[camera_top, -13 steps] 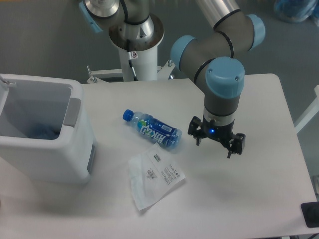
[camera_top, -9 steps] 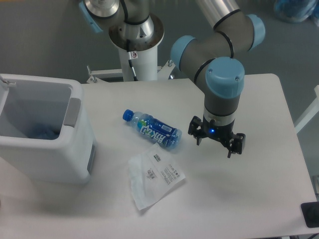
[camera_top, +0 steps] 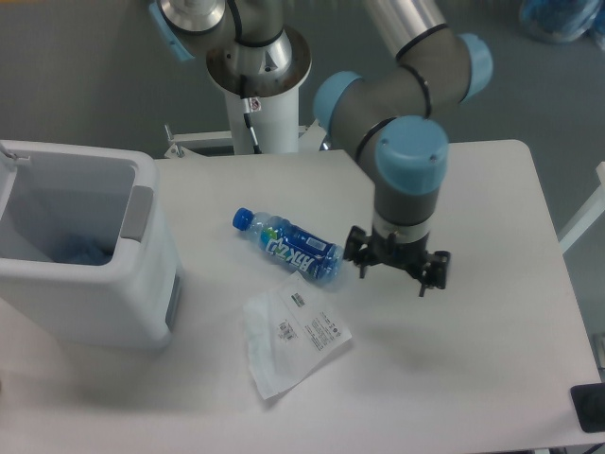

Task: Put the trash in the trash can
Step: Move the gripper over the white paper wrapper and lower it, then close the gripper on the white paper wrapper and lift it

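I hover my released, empty end effector (camera_top: 391,272) at the bottle's (camera_top: 289,246) three o'clock; next I must move left.

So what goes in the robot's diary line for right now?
tool: open, empty, beside bottle | bag: flat on table | trash can: neither item inside yet

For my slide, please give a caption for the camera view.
Open two-finger gripper beside a blue-capped plastic bottle and crinkled clear plastic bag; white boxy trash can left.
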Controlling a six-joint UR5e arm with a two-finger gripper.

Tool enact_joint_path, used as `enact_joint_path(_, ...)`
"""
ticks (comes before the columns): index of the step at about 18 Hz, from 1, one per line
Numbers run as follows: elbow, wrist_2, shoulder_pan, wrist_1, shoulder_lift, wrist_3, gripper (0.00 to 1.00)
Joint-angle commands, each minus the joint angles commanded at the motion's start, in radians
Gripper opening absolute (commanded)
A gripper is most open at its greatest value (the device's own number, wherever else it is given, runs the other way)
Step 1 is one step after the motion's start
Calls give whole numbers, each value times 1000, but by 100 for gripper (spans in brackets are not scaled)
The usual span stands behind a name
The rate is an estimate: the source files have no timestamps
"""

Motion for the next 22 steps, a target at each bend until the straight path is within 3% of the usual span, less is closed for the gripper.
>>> enact_joint_path(2,-43,23,-52,71,-3,-5,100)
enact_joint_path(5,-48,60,-135,72,-24,-52,100)
enact_joint_path(9,7,49,-207,72,-86,-263,100)
enact_joint_path(14,30,49,-279,66,-141,-389,100)
enact_joint_path(22,29,60,-289,66,-199,-428,100)
